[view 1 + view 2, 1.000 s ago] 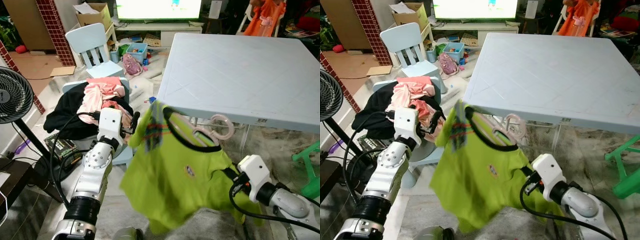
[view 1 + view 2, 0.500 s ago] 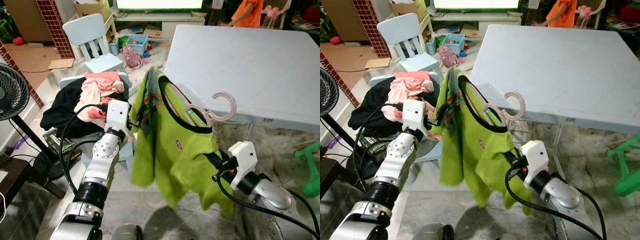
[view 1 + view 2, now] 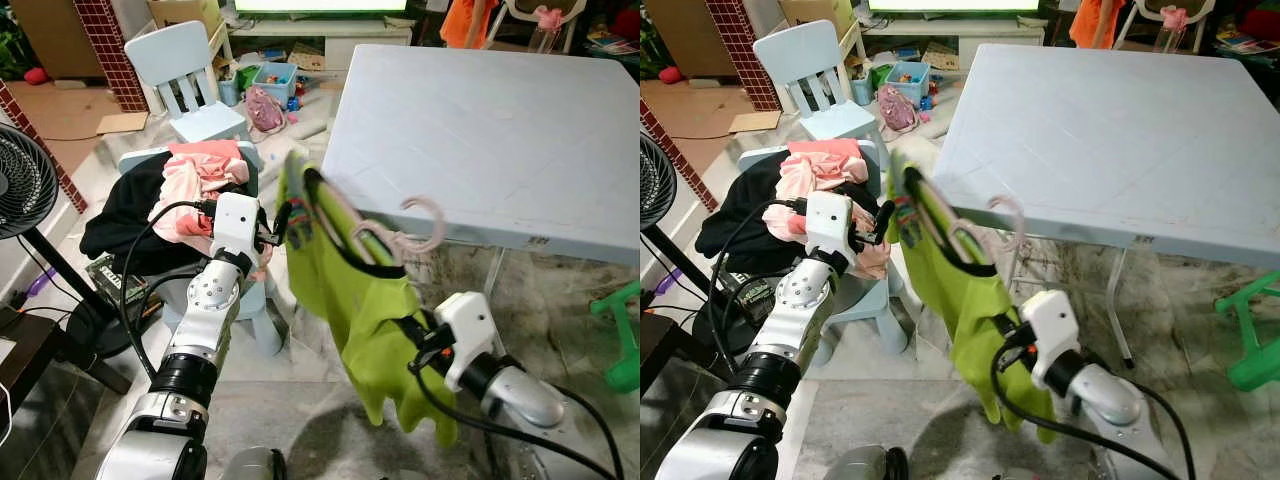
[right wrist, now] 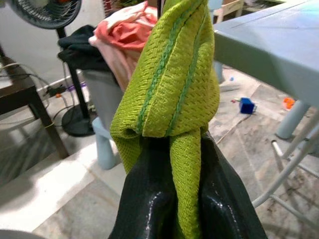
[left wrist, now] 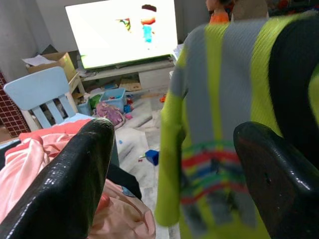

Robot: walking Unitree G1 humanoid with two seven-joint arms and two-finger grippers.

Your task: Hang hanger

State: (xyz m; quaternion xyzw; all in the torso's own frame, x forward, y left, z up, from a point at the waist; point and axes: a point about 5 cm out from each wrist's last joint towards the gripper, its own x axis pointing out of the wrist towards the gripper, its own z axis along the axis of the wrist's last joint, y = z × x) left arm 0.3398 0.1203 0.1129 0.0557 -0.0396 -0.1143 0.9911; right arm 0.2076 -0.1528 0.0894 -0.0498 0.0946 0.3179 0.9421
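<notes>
One green shirt [image 3: 365,305] is sitting on its pink hanger [image 3: 400,232], mid-air beside the table [image 3: 500,140]. R gripper [image 4: 187,199] is pinching the shirt hem tight; L gripper [image 5: 172,174] is gaping wide, holding nothing. Dressing looks done; hanging on a rail still to do.

One green shirt [image 3: 365,300], one pink hanger [image 3: 412,235], one table [image 3: 500,130], one fan [image 3: 25,185], two blue chairs [image 3: 185,70].
</notes>
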